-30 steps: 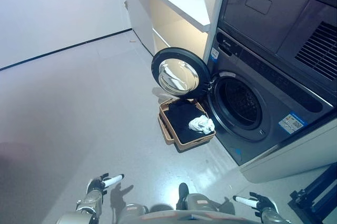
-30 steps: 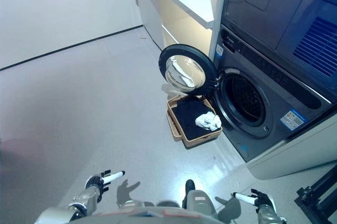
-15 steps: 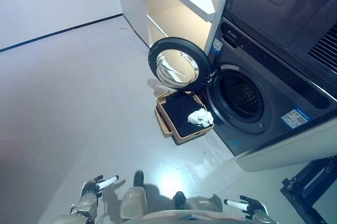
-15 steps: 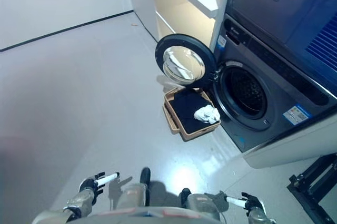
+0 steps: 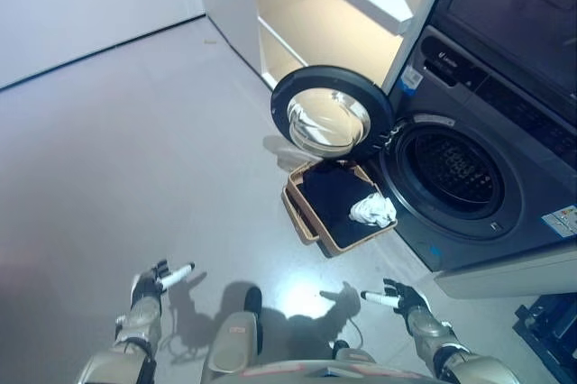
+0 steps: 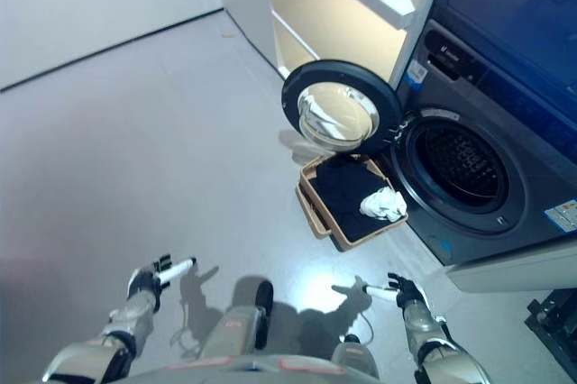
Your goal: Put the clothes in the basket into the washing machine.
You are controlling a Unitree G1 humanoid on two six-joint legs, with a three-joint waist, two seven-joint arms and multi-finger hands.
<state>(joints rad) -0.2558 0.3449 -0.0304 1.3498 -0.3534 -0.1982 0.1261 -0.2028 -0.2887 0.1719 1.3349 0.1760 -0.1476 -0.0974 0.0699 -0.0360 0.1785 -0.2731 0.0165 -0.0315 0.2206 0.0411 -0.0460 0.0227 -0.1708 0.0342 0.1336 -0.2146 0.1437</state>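
A tan basket (image 5: 305, 214) stands on the floor in front of the washing machine (image 5: 469, 177). It holds dark clothes (image 5: 332, 196) and a crumpled white cloth (image 5: 372, 209). The machine's round door (image 5: 331, 113) is swung open above the basket's far end, and the drum (image 5: 462, 169) shows dark inside. My left hand (image 5: 151, 283) is low at the lower left, open and empty. My right hand (image 5: 399, 297) is low at the lower right, open and empty. Both hands are well short of the basket.
A second dark appliance (image 5: 514, 5) sits stacked above the washing machine. A white counter with lit shelves (image 5: 334, 5) stands left of the machine. A black frame (image 5: 548, 325) shows at the lower right. Grey floor (image 5: 135, 150) spreads to the left.
The view has shifted; the basket and machine now sit further right and larger. Both hands have come further into view.
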